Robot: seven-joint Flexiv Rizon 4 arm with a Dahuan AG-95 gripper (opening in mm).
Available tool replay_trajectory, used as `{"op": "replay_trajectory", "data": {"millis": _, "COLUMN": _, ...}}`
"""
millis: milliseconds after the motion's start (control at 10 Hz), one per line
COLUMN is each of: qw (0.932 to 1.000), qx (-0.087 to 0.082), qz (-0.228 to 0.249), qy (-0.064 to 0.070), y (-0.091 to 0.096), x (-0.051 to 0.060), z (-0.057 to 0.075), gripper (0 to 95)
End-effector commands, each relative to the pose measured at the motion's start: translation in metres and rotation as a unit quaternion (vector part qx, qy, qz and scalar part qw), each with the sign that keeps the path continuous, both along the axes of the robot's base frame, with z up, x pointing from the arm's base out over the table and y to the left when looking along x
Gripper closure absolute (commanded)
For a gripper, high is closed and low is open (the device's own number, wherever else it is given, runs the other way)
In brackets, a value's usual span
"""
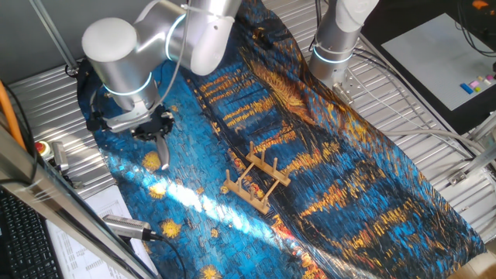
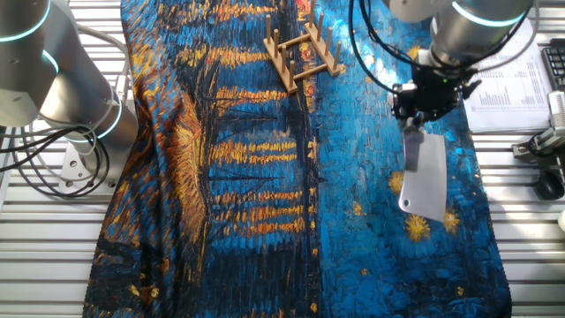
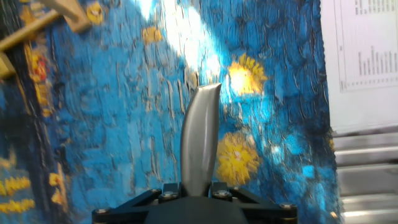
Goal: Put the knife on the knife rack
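Gripping broad dull-grey knife (image 2: 423, 184), end effector (image 2: 415, 124), slotted wooden knife rack (image 2: 301, 53) apart

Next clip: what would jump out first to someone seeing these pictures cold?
First the painted cloth, swirling blue and gold, covering most of the table. Then the knife, a broad grey cleaver hanging blade-down from the gripper near one edge of the cloth, clamped by its handle. The small wooden knife rack stands apart from it, mid-cloth, with nothing in its slots.
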State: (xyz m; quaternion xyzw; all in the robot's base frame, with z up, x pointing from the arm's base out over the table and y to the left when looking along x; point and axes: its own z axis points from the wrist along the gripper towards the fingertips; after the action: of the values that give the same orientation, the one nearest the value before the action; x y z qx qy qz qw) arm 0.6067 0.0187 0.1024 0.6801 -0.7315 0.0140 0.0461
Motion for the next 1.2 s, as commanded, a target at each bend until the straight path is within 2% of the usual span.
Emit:
{"op": "replay_trajectory", "data": {"millis": 100, "qw": 1.0000, "qx": -0.001, "qz": -0.002, "qy": -0.003, "y": -0.0012, "x": -0.0019, "z": 0.0000, "gripper": 95.0}}
{"op": "replay_trajectory", "data": {"millis": 500, "qw": 0.9999, "qx": -0.003, "qz": -0.007, "qy": -0.011, "y": -0.0014, "x": -0.0027, "z": 0.0000, "gripper": 95.0}}
{"op": "replay_trajectory", "data": {"millis": 700, "qw": 0.9999, "qx": 0.000, "qz": 0.001, "qy": -0.011, "y": -0.0014, "x": -0.0027, "z": 0.0000, "gripper": 95.0}}
{"op": "replay_trajectory", "data": {"millis": 900, "qw": 0.9998, "qx": -0.004, "qz": -0.016, "qy": -0.012, "y": -0.0014, "x": -0.0027, "z": 0.0000, "gripper": 95.0}}
{"op": "replay_trajectory", "data": {"millis": 1000, "qw": 0.9996, "qx": -0.001, "qz": -0.027, "qy": -0.009, "y": -0.0014, "x": -0.0027, "z": 0.0000, "gripper": 95.0}}
{"op": "replay_trajectory", "data": {"millis": 1200, "qw": 0.9989, "qx": 0.001, "qz": -0.048, "qy": 0.004, "y": -0.0001, "x": -0.0030, "z": 0.0048, "gripper": 95.0}}
